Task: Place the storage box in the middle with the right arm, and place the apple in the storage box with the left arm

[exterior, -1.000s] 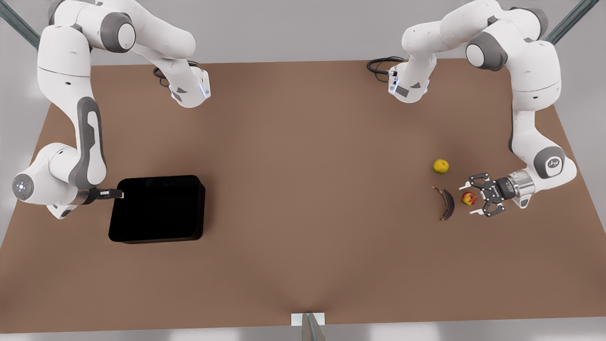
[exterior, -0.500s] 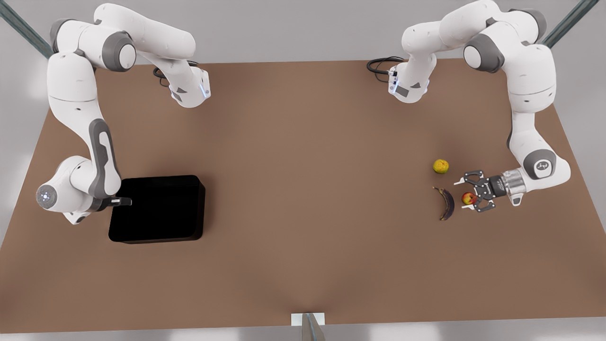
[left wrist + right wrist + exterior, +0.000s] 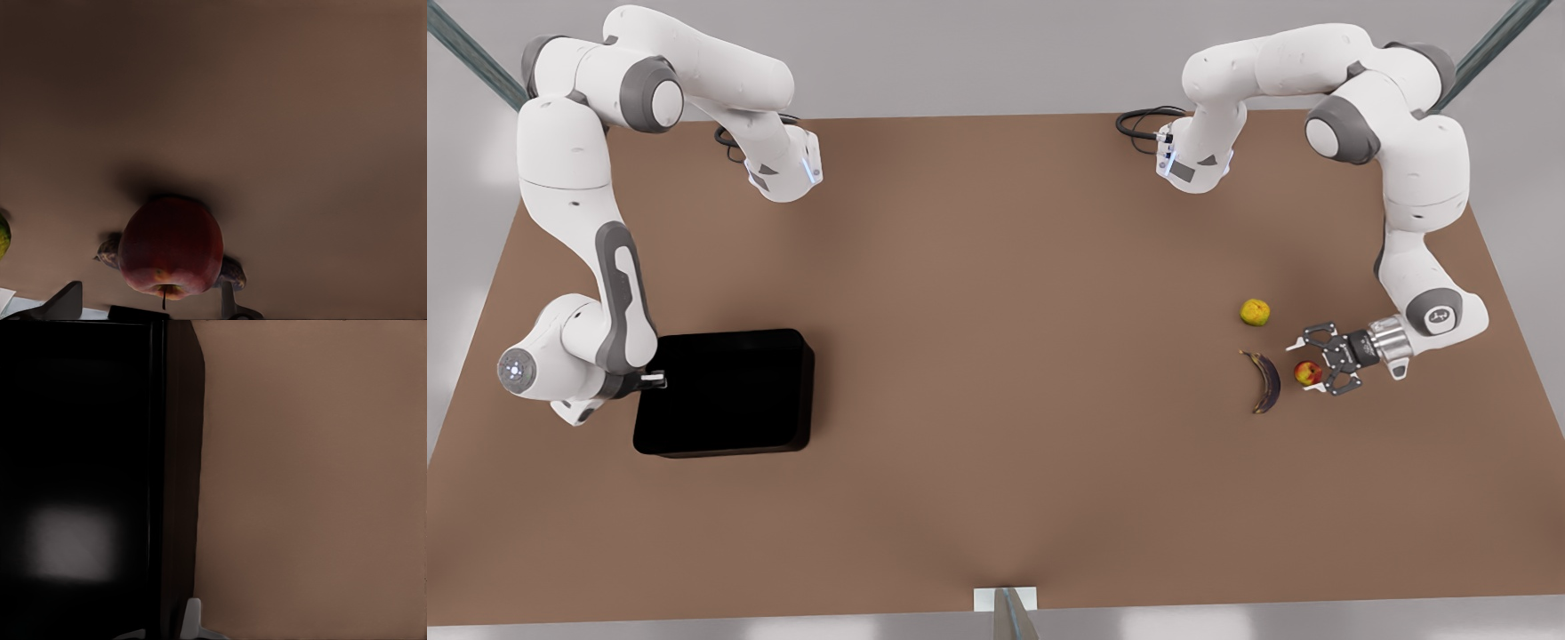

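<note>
The storage box is a large, shallow, glossy black bin with rounded corners. It sits flat on the desk at about 9 o'clock from the desk centre in the front view, so it is not yet in the middle. It looks stiff and probably light, but the smooth wall may be slippery, so I judge the best hold is a pinch over the thin rim, one finger inside and one outside. The right end effector is at the box's 9 o'clock edge, exactly at the rim. In the right wrist view one white fingertip stands on the outer side of the box wall; the other finger I cannot see, so I cannot tell if the rim is already pinched. With a hold at one edge only, the box will likely slide or drag more easily than lift level.

The apple is tiny, round, red with a yellow patch, and it lies at about 3 o'clock from the centre, well apart from the box. It is hard and smooth and can roll, so the fingers should close across its widest part. The left end effector is spread wide around it, fingertips on both sides, not yet pressing. The left wrist view shows the apple between the fingers.

A dark banana lies just beside the apple at its 9 o'clock, and a yellow-green fruit is near at 11 o'clock.
</note>
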